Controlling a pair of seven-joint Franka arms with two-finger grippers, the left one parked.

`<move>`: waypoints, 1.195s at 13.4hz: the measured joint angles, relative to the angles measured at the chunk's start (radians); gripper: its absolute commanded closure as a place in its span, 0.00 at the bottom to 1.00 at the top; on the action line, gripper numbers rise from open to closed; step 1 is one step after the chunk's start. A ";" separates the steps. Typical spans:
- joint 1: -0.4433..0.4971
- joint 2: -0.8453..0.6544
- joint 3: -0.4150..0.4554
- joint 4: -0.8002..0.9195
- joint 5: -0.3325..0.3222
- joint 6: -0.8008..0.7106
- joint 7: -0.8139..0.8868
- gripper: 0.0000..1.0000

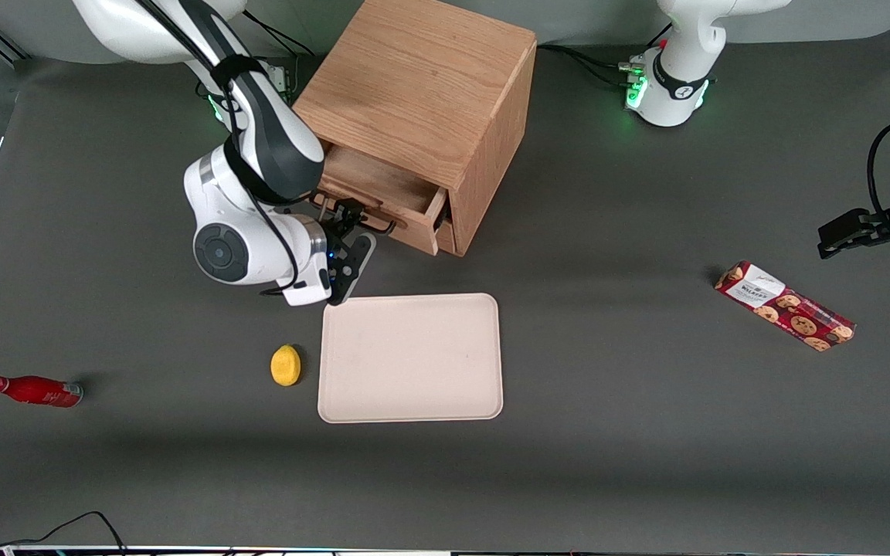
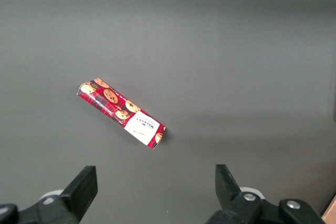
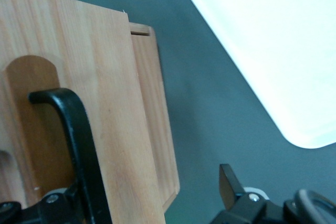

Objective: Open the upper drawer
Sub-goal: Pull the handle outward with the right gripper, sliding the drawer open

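The light wooden cabinet [image 1: 422, 85] stands at the back of the table. Its upper drawer [image 1: 383, 189] is pulled partly out, and its shallow wooden tray shows. My right gripper [image 1: 352, 233] is in front of the drawer front, at the thin dark bar handle [image 1: 371, 224], with its fingers spread open. In the right wrist view the handle [image 3: 79, 140] crosses the oak drawer front [image 3: 105, 77] close to one finger, and the other finger [image 3: 230, 182] stands apart over the table. The gripper [image 3: 152, 200] holds nothing. A second, set-back wooden panel [image 3: 155, 129] shows beside the front.
A cream tray [image 1: 484, 309] lies just nearer the front camera than the gripper; it also shows in the right wrist view [image 3: 273, 40]. A yellow fruit [image 1: 285, 364] lies beside the tray. A red bottle [image 1: 34, 391] lies toward the working arm's end. A cookie box [image 1: 785, 306] lies toward the parked arm's end.
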 measured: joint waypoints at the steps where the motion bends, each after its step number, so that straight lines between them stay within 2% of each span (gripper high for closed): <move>1: -0.005 0.014 0.000 0.014 -0.009 0.001 -0.002 0.00; 16: -0.069 0.093 0.000 0.141 -0.032 0.001 -0.099 0.00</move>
